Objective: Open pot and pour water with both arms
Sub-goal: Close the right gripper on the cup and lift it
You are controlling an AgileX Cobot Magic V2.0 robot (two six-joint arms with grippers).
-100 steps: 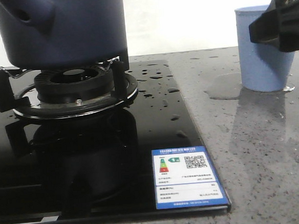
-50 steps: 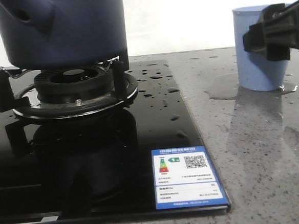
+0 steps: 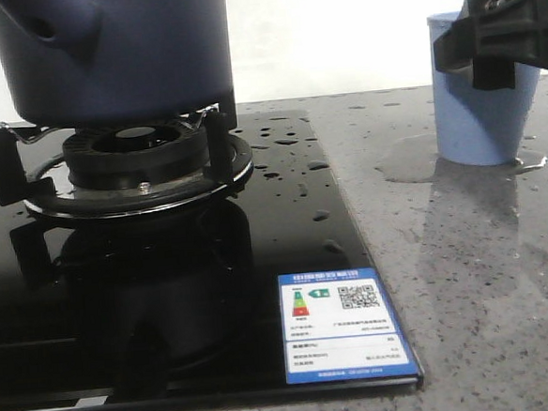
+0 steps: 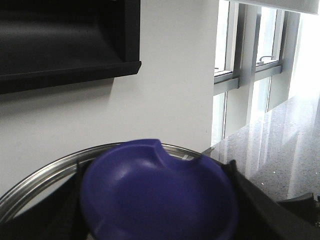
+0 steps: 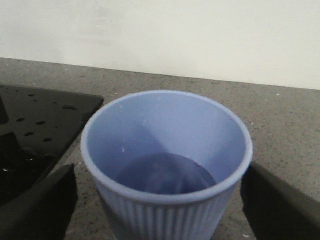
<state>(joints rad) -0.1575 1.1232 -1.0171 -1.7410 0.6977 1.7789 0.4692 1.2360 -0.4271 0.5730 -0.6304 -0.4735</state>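
Note:
The dark navy pot [image 3: 113, 52] stands on the gas burner [image 3: 139, 154] at the far left; its top is out of view. In the left wrist view my left gripper [image 4: 160, 210] is shut on the pot lid's blue knob [image 4: 155, 190], with the lid's steel rim [image 4: 40, 177] behind it, held up in front of a wall. My right gripper [image 3: 488, 40] is open around the light blue ribbed cup [image 3: 480, 125]. In the right wrist view the fingers [image 5: 40, 205] stand apart on either side of the cup [image 5: 165, 150], which holds a little water [image 5: 165, 175].
The black glass hob [image 3: 168, 298] carries water drops [image 3: 289, 157] and a label [image 3: 343, 323] at its front right corner. A puddle [image 3: 407, 163] lies on the speckled counter [image 3: 487, 294] beside the cup. A window [image 4: 250, 75] shows in the left wrist view.
My right gripper has moved left and upward along the cup. The cup has barely shifted. The pot has not moved.

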